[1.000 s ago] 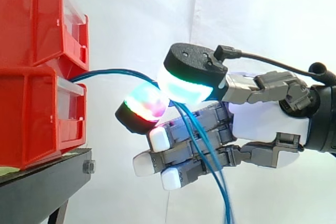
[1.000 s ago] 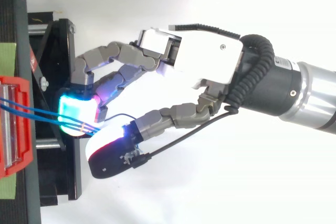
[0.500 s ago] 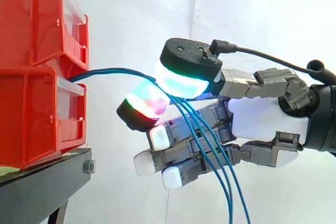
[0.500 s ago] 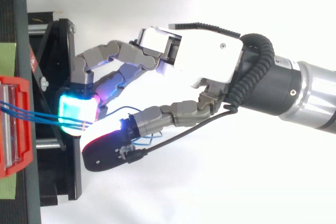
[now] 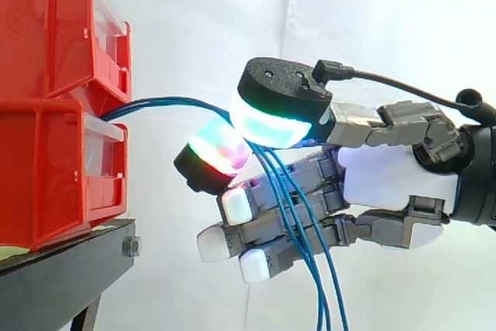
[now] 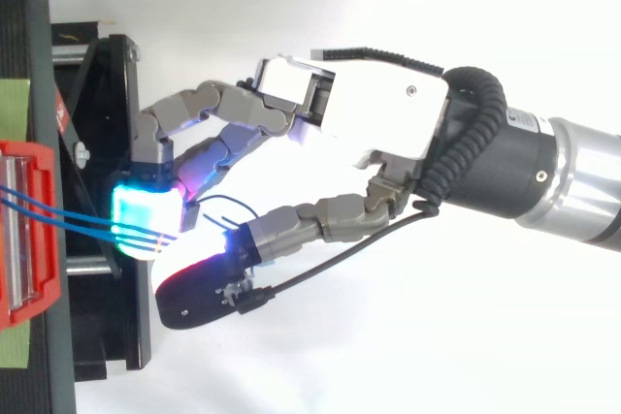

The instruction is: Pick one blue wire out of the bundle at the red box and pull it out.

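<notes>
A thumb pad [image 5: 273, 118], black-backed and glowing cyan and green, sits just above a fingertip [image 5: 218, 154] that glows red, green and cyan. The two pads close on a small bundle of thin blue wires [image 5: 167, 102], which pass between them. In the top view, three wires [image 6: 58, 217] run side by side across the cyan pad. The other fingers [image 5: 232, 205], with plain white pads, are curled loosely below the pinch and hold nothing. They all belong to the hand [image 5: 387, 180], whose white palm lies to the right, with the arm [image 6: 572, 181] coming in from the right edge.

From the pinch the wires arc left, nearly level, to the lower bin [image 5: 46, 168]. They enter at the top of its front opening, just beneath the upper bin [image 5: 46, 29]. On the other side of the pinch they drop steeply, cross in front of the curled fingers and hang down out of the bottom of the side view.

The two red bins are stacked on a black stand [image 5: 70, 261] at the left. The hand is near the bins but clear of them, joined to them by the wires alone. A white curtain [image 5: 201, 21] hangs behind.
</notes>
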